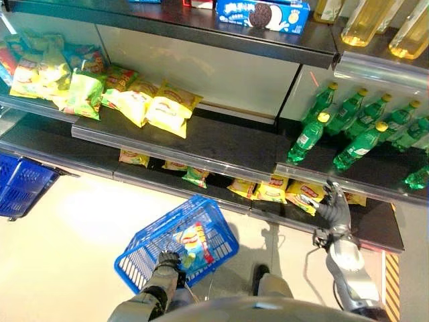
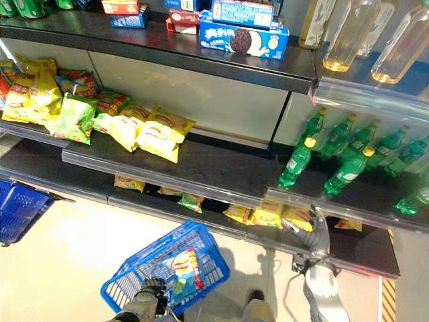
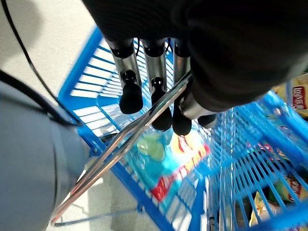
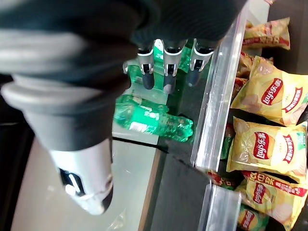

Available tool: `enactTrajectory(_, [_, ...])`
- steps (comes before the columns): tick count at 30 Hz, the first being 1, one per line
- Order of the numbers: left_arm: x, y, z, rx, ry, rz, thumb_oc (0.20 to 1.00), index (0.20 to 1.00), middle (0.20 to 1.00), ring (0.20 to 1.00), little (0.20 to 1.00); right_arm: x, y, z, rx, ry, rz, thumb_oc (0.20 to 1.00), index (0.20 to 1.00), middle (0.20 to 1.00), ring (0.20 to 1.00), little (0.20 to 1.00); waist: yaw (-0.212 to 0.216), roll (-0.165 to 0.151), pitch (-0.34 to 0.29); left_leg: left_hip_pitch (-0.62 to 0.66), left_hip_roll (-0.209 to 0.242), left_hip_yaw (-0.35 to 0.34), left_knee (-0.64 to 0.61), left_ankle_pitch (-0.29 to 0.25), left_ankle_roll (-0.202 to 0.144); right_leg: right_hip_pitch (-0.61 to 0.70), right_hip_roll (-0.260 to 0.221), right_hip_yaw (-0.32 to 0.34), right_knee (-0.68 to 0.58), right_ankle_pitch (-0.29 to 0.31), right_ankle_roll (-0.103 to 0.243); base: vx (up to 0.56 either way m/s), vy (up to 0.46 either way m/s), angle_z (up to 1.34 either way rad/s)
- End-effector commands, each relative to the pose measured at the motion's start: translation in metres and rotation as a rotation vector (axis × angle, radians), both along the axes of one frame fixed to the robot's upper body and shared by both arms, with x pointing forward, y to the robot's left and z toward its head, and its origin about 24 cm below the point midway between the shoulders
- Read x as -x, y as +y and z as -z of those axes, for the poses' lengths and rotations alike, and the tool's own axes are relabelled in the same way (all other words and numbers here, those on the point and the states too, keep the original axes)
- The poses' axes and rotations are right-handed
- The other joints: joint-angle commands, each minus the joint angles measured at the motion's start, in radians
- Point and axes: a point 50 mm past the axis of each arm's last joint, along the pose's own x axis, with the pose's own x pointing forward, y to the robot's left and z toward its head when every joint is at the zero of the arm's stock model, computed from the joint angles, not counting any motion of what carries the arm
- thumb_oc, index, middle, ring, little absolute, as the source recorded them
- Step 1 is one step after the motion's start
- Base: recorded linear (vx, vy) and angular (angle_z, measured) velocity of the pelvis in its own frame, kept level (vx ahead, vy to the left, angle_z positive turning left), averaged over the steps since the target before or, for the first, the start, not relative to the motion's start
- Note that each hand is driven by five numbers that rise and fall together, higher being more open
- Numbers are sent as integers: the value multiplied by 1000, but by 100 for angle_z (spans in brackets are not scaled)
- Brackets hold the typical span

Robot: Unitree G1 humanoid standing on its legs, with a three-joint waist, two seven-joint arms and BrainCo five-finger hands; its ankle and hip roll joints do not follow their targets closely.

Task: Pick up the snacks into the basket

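Left hand (image 1: 167,263) clamped on blue basket (image 1: 214,221) handle with one snack bag (image 1: 193,243) inside; right hand (image 1: 333,203) fingers apart, empty, at bottom shelf (image 1: 375,231) edge, yellow chip bags (image 1: 303,194) just beyond toward robot's left, lying flat, nearer right hand

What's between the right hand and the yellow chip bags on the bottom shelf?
In the right wrist view, the clear shelf edge strip runs between the right hand and the yellow chip bags.

A blue wire basket (image 1: 137,258) hangs tilted above the floor, with one blue snack bag (image 1: 192,245) lying inside it. Yellow snack bags (image 1: 273,190) lie in a row on the bottom shelf (image 1: 375,231), under the green bottles.
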Motion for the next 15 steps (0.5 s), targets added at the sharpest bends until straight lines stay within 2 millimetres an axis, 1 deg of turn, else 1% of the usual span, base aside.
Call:
enactTrajectory(1, [9,30,-2,-151,56,99,200,200,200,200,200,-12,-19,-31,95,-132,54,1000,1000,1000,1000,1000,-6,28,25,49,-17,-21,7,-99,10,-50,22,41,71,162,18,48,-232,66])
enactTrajectory(3, [10,28,-1,-148,61,112,200,200,200,200,200,-10,-21,-29,99,-118,53,1000,1000,1000,1000,1000,-1,25,26,43,-3,-27,7,-94,-4,-38,26,33,82,139,8,-6,-270,51])
enactTrajectory(5, [11,25,0,-138,60,115,200,200,200,200,200,-14,-22,-32,127,-121,34,1000,1000,1000,1000,1000,-2,42,26,30,38,-36,7,-75,-21,-42,49,29,112,113,-6,-16,-258,0])
enactTrajectory(6, [11,25,0,-137,60,115,200,200,200,200,200,-14,-22,-32,128,-121,34,1000,1000,1000,1000,1000,-3,44,26,29,40,-37,7,-75,-22,-44,51,27,113,111,-7,-45,-253,-3])
enactTrajectory(7, [10,17,1,-111,44,102,200,200,200,200,200,-18,-25,-40,140,-147,21,1000,1000,1000,1000,1000,-10,72,40,9,76,-44,7,-46,-29,-56,87,15,145,67,-32,-39,-171,9])
enactTrajectory(8, [10,17,1,-111,44,102,200,200,200,200,200,-18,-25,-40,140,-147,21,1000,1000,1000,1000,1000,-11,74,40,8,78,-46,7,-46,-30,-57,88,13,147,65,-33,-121,-314,12])
enactTrajectory(9, [1,5,-1,-97,9,137,200,200,200,200,200,-20,-29,-42,163,-148,24,1000,1000,1000,1000,1000,-11,101,66,-22,91,-58,7,-12,-38,-58,107,-4,162,42,-51,-131,-185,17])
enactTrajectory(11, [-7,-4,-4,-87,-23,152,200,200,200,200,200,-25,-32,-46,199,-156,22,1000,1000,1000,1000,1000,-10,122,96,-53,97,-70,13,21,-47,-69,120,-23,178,26,-66,-152,-203,26])
enactTrajectory(12, [-10,-6,-5,-90,-29,173,200,200,200,200,200,-26,-34,-49,218,-159,25,1000,1000,1000,1000,1000,-11,127,105,-61,96,-62,22,24,-46,-71,120,-25,181,23,-71,-91,-144,34])
enactTrajectory(13, [-11,-13,-4,-105,-18,255,200,200,200,200,200,-30,-37,-52,237,-161,30,1000,1000,1000,1000,1000,-14,135,115,-71,96,-47,27,32,-44,-71,119,-31,185,16,-75,-96,-93,27])
enactTrajectory(14, [-24,-16,-11,-125,-78,285,200,200,200,200,200,-32,-37,-54,247,-173,34,1000,1000,1000,1000,1000,-5,142,131,-92,85,-52,23,48,-41,-71,120,-36,185,13,-75,-63,-70,24])
enactTrajectory(15, [-24,-17,-11,-125,-78,285,200,200,200,200,200,-33,-37,-55,247,-174,34,1000,1000,1000,1000,1000,-6,142,132,-93,85,-53,24,48,-41,-71,119,-37,185,13,-75,-107,-116,18])
